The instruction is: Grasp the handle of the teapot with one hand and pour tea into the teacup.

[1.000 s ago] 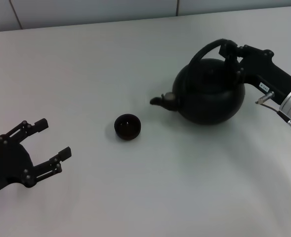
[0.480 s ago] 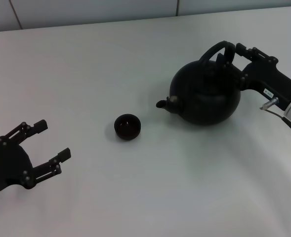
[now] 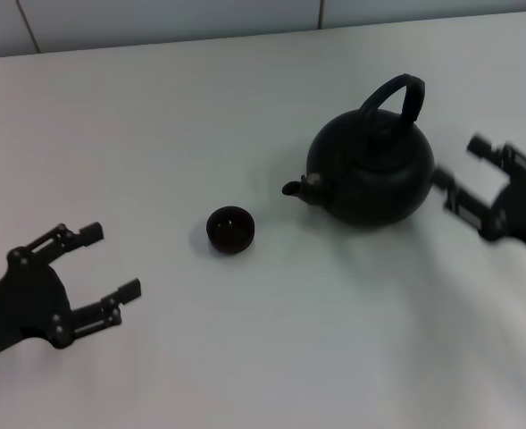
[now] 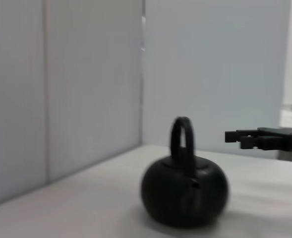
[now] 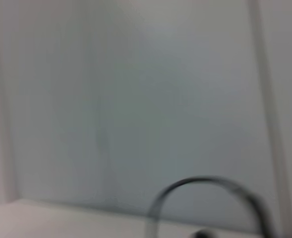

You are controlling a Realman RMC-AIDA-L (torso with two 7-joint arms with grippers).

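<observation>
Black teapot (image 3: pixel 371 174) upright at right-centre of frame, handle (image 3: pixel 395 100) free, spout toward teacup (image 3: pixel 230 229) at centre. Right gripper (image 3: pixel 480 189) spread wide, just beside pot at right edge, holding nothing; left gripper (image 3: pixel 95 266) spread too, idle lower left. Looks like release: just let go of handle, now drawing back from pot.

Plain white table (image 3: pixel 245 125) spreading across the whole head view, smooth and matte; soft grey shadows lying on it toward the right side; pale wall (image 3: pixel 155 18) running along the far edge, split by thin dark seams; same wall (image 4: pixel 86 74) in the left wrist view, one vertical seam showing.
</observation>
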